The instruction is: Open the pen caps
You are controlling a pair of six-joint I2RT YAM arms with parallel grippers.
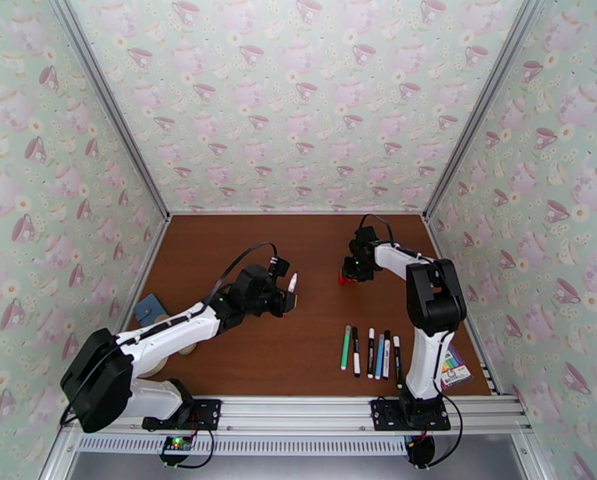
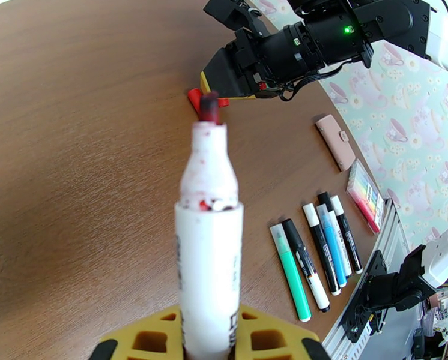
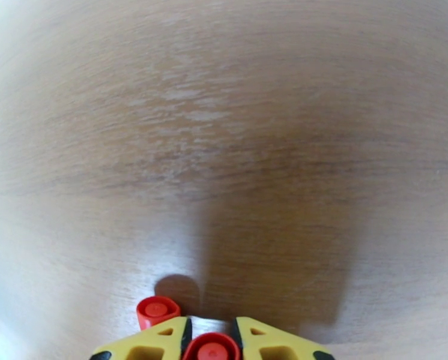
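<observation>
My left gripper is shut on a white pen held upright over the middle of the table. Its cap is off and its dark red tip is bare. My right gripper is down at the table farther back, its yellow fingers closed around a red pen cap. A second red pen cap stands on the table just left of those fingers. Several capped pens lie in a row near the front right, among them a green one and a blue one.
A highlighter pack lies at the right edge beside the right arm's base, with a small pink case beyond it. A blue object sits by the left wall. Patterned walls close in the brown table on three sides.
</observation>
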